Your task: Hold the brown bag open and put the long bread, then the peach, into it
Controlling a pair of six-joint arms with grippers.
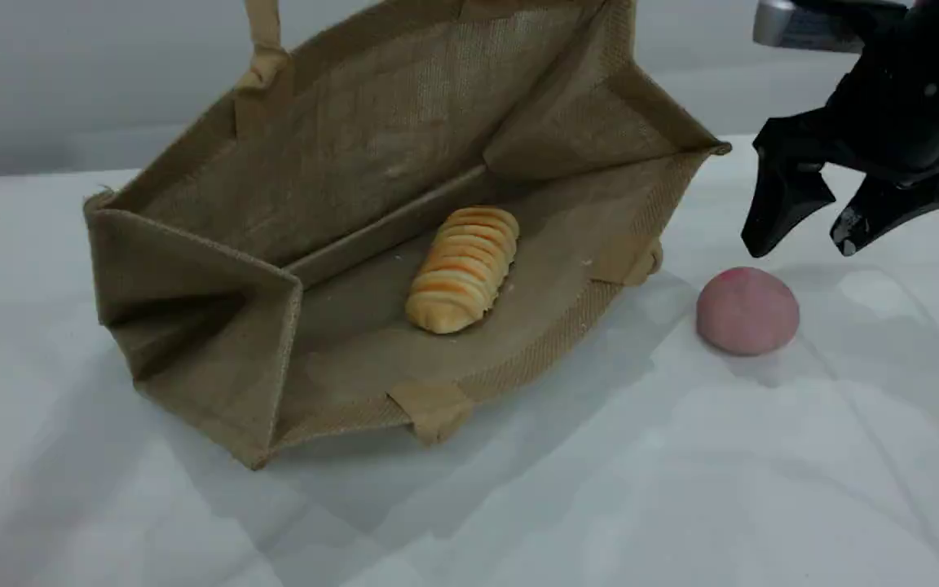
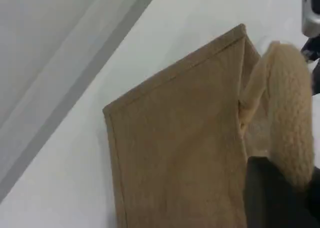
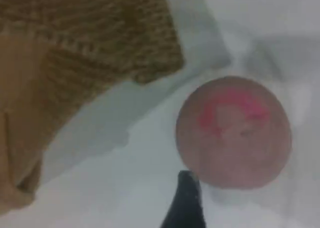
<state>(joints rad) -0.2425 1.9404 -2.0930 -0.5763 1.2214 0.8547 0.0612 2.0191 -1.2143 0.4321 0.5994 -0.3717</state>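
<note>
Your long bread (image 1: pixel 463 268) lies in the brown bag (image 1: pixel 339 163), long axis toward the back right. Your right tool (image 1: pixel 804 240) hangs spread above the peach (image 1: pixel 747 311); left tool clamps a handle (image 2: pixel 287 112).

The brown bag (image 1: pixel 372 163) is tan-brown woven jute with paler beige handles (image 1: pixel 262 41); the long bread (image 1: pixel 463 269) is golden-yellow with orange stripes; the peach (image 1: pixel 747 311) is dull pink, redder on top; the table (image 1: pixel 681 473) is white; the right gripper (image 1: pixel 808 236) is black
</note>
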